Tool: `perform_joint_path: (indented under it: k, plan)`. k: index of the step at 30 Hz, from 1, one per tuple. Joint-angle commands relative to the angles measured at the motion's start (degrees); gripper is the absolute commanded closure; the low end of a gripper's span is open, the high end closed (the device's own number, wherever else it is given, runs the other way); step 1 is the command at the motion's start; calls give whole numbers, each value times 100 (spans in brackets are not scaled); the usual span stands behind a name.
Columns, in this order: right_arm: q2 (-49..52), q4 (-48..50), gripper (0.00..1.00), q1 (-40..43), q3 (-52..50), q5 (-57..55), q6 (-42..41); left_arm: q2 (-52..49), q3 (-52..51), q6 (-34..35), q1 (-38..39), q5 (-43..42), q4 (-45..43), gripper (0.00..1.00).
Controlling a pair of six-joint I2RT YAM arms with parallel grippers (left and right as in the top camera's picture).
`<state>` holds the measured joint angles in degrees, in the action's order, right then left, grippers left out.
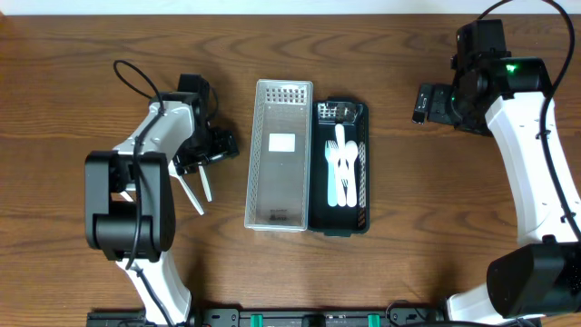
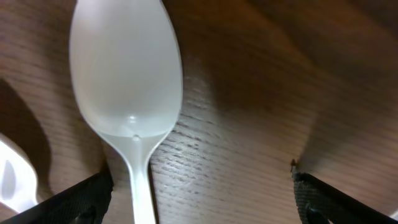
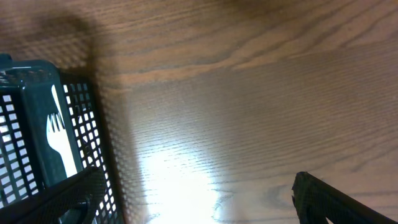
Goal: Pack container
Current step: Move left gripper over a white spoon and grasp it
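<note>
left gripper (image 2: 202,202) wide apart, low over the white spoon (image 2: 127,68) on the table (image 2: 261,93), left of the clear basket (image 1: 256,154) — probably set to close on it. right gripper (image 3: 199,199) apart, empty, beside the dark basket (image 3: 93,143) with forks (image 1: 343,173) — seemingly kept clear.

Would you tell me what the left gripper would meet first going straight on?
Probably the white spoon, lying on the table just ahead of the open left gripper; depth is unclear.

Two baskets (image 1: 277,195), at least three loose utensils (image 1: 191,194)
</note>
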<state>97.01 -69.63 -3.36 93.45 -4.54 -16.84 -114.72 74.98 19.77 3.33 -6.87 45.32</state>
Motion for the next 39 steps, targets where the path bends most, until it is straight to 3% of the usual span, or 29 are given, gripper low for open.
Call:
perform_joint_path:
  k: [1,9,15,17,29,32,39]
  plan:
    - [-13,-26,1,-4,-31,7,127,-103,0,70,-13,94,-26,5]
    - [-13,-31,1,-9,-31,26,125,-103,-70,70,-13,179,-20,8]
    - [-13,-48,1,-9,-31,26,127,-103,-98,68,-13,203,22,46]
    - [-13,-48,1,-9,-31,26,125,-103,-98,68,-13,245,63,53]
    - [-13,-46,1,-9,-33,24,127,-103,-98,68,-13,245,83,56]
    - [-13,-48,1,-2,-33,4,127,-103,-98,68,-13,247,83,68]
    - [-13,-48,1,-2,-33,4,127,-103,-98,68,-13,245,83,76]
